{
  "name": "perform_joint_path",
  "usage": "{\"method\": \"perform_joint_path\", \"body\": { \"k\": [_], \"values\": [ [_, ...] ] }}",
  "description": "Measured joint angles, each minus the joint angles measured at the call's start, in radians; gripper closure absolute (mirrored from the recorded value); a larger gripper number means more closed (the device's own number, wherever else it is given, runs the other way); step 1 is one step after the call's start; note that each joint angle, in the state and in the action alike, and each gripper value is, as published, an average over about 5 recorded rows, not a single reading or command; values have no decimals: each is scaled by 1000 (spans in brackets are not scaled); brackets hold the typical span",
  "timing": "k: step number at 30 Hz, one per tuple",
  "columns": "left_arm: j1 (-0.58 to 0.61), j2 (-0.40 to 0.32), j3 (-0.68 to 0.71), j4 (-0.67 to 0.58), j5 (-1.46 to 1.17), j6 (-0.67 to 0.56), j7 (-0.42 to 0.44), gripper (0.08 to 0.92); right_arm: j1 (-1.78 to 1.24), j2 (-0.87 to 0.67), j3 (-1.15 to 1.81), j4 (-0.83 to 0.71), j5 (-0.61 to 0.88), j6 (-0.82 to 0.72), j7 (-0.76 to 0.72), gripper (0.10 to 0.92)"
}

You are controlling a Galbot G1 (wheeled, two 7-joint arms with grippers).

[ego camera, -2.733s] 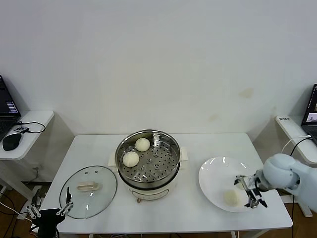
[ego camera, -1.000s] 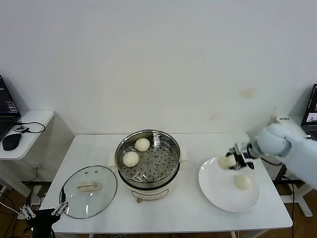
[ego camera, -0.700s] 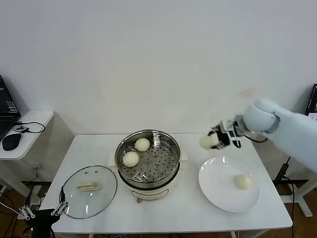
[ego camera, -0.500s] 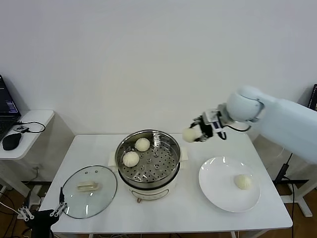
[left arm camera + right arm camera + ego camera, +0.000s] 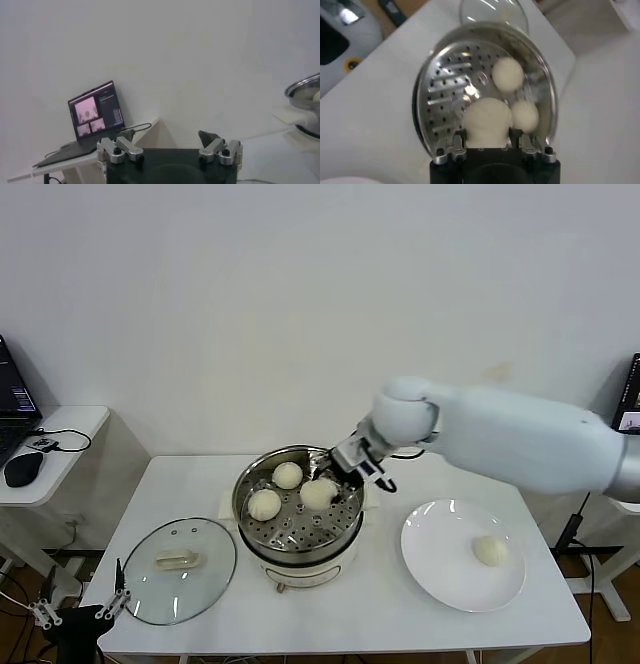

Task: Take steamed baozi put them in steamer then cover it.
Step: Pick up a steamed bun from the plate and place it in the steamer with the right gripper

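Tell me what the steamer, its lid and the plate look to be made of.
Steamer: polished stainless steel going by its mirror-like wall and perforated tray, on a matte cream base, probably plastic.
Cover: clear glass, since the table shows through it, with a metal rim and cream handle.
Plate: glossy white, likely ceramic or melamine.

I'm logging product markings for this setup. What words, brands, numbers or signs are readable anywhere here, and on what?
No text is readable in any view.
Laptop screen: windows with lines of text, too small to read.
Steamer, cover, plate: no visible markings.
Small label on the side shelf at right: too blurred to read.
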Motion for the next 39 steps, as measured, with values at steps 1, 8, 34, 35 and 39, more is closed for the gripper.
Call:
{"method": "perform_joint_path", "body": {
  "k": [1,8,34,35,39],
  "values": [
    [0,-1,-1,0,0,0,0,177,-3,15,-6,-8,-13,14,-1,482],
    [-3,-6,-5,0,-4,-1,-1,177,-17,103,-46,-52,-96,104,-5,474],
    [-10,-11,-3,6,-4,-4,-4,177,-43,199,-96,-77,-246,252,-13,326],
    [-11,-11,-3,5,-4,-4,-4,177,-41,198,-96,-75,-247,256,-11,300],
    [-14,-11,-2,4,-4,-4,-3,177,-28,191,-94,-65,-247,268,-7,217]
  ]
}}
